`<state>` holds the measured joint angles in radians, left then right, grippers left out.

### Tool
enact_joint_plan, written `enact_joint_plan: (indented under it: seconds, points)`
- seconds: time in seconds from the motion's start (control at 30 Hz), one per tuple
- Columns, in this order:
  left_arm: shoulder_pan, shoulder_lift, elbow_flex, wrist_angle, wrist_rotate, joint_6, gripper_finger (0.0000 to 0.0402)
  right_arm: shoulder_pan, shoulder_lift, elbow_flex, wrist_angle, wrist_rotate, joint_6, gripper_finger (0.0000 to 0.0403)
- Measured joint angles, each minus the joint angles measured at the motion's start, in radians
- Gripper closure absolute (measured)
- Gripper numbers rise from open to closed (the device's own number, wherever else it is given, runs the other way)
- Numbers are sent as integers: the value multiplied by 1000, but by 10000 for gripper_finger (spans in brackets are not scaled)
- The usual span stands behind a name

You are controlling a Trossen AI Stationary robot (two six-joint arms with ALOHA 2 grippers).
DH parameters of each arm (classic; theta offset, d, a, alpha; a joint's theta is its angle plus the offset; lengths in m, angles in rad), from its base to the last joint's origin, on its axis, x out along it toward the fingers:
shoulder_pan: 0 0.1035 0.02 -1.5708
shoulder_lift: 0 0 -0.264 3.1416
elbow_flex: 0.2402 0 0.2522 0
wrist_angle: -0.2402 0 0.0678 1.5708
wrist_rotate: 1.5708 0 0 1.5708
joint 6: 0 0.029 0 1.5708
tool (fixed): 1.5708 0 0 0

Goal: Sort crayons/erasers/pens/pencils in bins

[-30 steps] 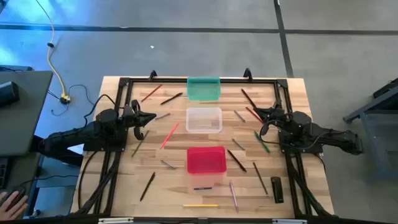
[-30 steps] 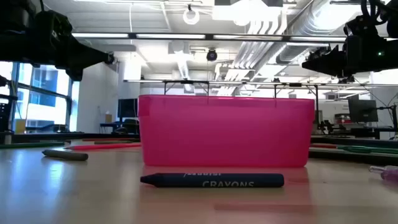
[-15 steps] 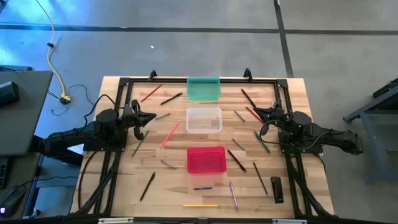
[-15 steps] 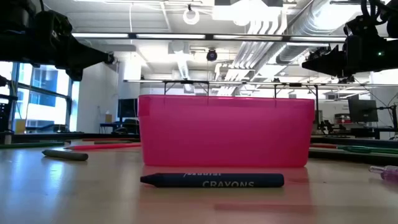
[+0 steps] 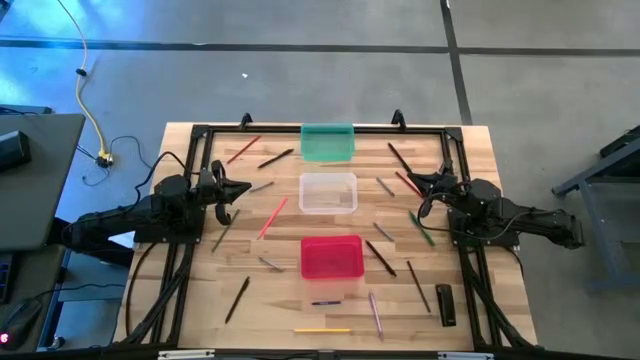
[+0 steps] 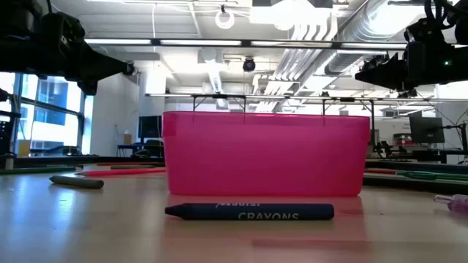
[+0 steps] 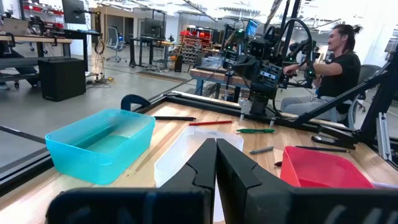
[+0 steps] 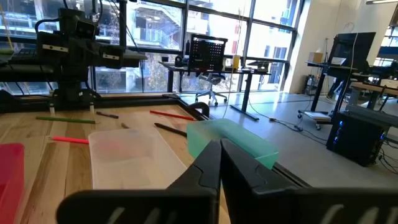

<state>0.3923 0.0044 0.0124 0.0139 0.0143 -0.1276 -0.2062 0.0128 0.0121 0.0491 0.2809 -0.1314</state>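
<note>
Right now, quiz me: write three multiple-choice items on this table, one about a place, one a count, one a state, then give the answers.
1. Which bin sits between the other two in the row?
A. teal bin
B. clear bin
C. red bin

2. How many bins stand on the table?
A. two
B. three
C. five

3. How are the fingers of the left gripper?
A. shut, holding nothing
B. wide open
C. shut on a pencil

Answers:
1. B: in the high view the clear bin lies between the teal bin and the red bin.
2. B: only those three show on the table.
3. A: in the left wrist view the left gripper has its fingers pressed together, with nothing between them.
</note>
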Motion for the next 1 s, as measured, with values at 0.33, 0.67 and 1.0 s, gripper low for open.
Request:
enact_joint_plan:
  seconds: [0.33, 0.67, 1.0]
  points:
    - [0, 0, 0, 0, 0, 0, 401, 0, 0, 0, 0, 0, 0, 402]
    - [0, 0, 0, 0, 0, 0, 401, 0, 0, 0, 0, 0, -13, 402]
    - [0, 0, 0, 0, 0, 0, 401, -3, 0, 0, 3, 0, -73, 402]
